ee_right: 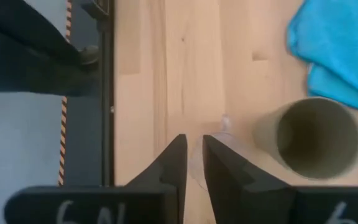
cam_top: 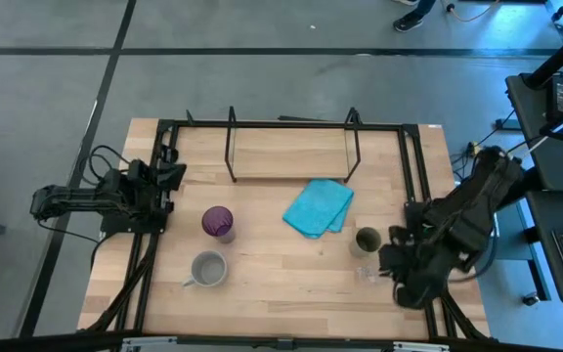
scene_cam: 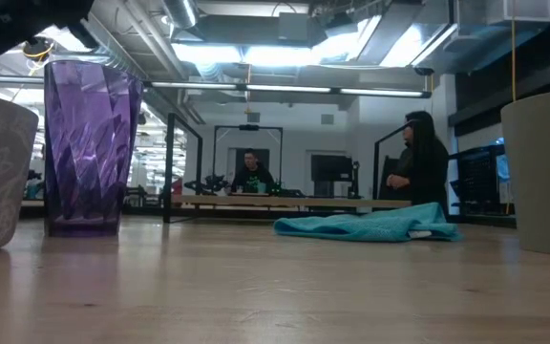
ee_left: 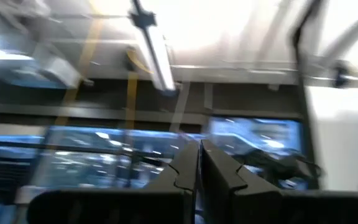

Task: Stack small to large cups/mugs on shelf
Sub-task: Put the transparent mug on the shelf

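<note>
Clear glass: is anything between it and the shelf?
Yes. From the clear glass under the right gripper, a straight line to the shelf crosses the olive-green cup beside it and the turquoise cloth farther on.
</note>
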Available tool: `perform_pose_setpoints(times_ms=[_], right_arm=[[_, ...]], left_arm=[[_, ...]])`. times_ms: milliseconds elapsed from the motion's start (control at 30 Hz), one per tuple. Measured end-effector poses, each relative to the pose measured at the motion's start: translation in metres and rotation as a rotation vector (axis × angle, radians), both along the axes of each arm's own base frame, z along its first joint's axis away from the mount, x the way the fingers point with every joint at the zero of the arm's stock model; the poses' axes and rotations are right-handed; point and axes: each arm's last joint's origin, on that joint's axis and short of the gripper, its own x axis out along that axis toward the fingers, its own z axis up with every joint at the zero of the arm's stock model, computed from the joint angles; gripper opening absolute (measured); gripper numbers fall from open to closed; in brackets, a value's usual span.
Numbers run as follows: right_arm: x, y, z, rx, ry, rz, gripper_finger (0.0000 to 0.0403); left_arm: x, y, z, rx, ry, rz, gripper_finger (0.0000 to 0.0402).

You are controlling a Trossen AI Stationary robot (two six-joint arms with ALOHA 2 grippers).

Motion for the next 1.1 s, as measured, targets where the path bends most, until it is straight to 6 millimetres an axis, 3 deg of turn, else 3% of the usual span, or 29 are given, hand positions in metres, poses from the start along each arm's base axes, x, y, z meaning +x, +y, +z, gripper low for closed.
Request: perform_pose_setpoints(times_ms=[400, 500, 633, 833, 1100], right_arm=[[0.021, 0.042, -0.033, 0.047, 0.042, -0.104, 0.0054], [0.019, 0.045, -0.034, -0.019, -0.101, -0.256, 0.0054], [0.004, 0.045, -0.028, -0.068, -0.273, -0.365, 0.0054], [-0.028, 0.052, -0.036, -0.02, 0.002, -0.376, 0.0054], [-0.07, 0.046, -0.048, -0.131, 0.019, -0.528, 0.0054]], left_arm=[[0.004, -0.011, -0.006, 0.136, 0.097, -0.389, 0.0011], [0.005, -0.011, -0.008, 0.12, 0.126, -0.43, 0.0011], [0.006, -0.012, -0.009, 0.11, 0.146, -0.464, 0.0011], [0.006, -0.012, -0.011, 0.115, 0.166, -0.482, 0.0011], [0.007, -0.012, -0.012, 0.109, 0.184, -0.483, 0.0011]])
